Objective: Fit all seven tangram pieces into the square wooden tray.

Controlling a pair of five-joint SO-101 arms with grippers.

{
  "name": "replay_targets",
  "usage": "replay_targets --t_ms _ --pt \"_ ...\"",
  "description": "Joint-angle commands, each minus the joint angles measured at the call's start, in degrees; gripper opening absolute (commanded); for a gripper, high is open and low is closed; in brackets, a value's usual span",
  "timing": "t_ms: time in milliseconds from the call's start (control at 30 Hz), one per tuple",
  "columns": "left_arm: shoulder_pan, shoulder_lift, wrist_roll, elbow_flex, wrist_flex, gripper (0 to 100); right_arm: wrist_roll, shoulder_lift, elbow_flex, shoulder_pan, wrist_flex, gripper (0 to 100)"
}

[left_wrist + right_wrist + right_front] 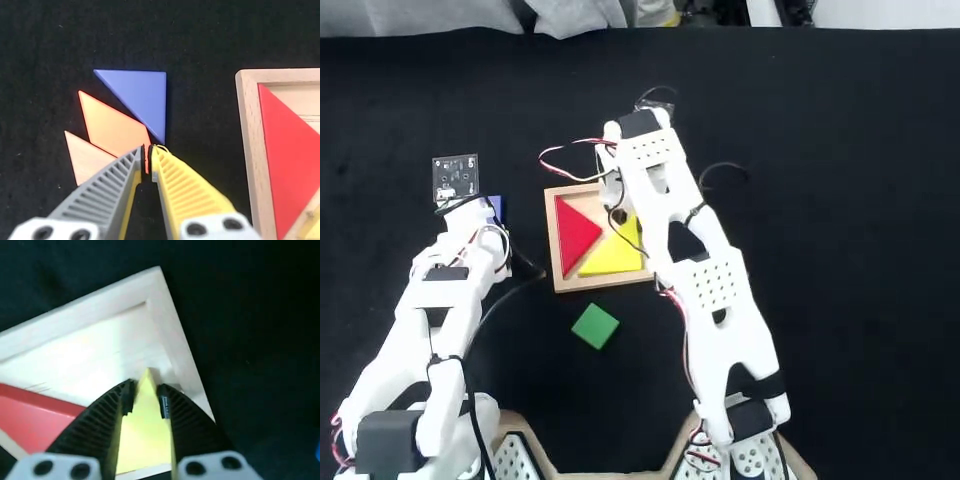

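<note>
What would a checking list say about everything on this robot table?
Surface: black table, no spills seen.
Job's things: wooden tray holds red triangle; green square, blue triangle, orange parallelogram, pale triangle lie outside.
Clutter: none seen on the table.
Grippers: left gripper shut above orange parallelogram's corner; right gripper shut on yellow triangle at the tray's corner.
Cables: loose wires along both arms.
Surroundings: grey fabric, it seems, beyond the table.

I see a black cloth (840,150) covering the whole table, and beyond its far edge a strip of pale grey crumpled fabric (570,14).
</note>
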Motion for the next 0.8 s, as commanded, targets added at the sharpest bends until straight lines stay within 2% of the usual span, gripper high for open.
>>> replay_targets --t_ms 0,167,367,533,767 --pt "0.6 -1.7 0.0 -2.9 0.2 5 -0.2 -1.1 -1.9 0.3 1.8 1.1" --pt "0.6 -1.7 0.0 -2.9 0.2 5 0.9 -9.8 -1.5 -0.8 1.8 1.1" --pt "0.6 -1.7 0.0 -2.9 0.2 5 16.1 -17.6 0.3 -5.0 1.8 1.1" --pt "0.6 -1.7 0.0 -2.9 0.2 5 17.8 -20.4 7.3 -5.4 1.8 1.1" --pt "0.6 -1.7 0.0 -2.9 0.2 5 28.7 -24.2 11.6 -4.9 1.6 1.2"
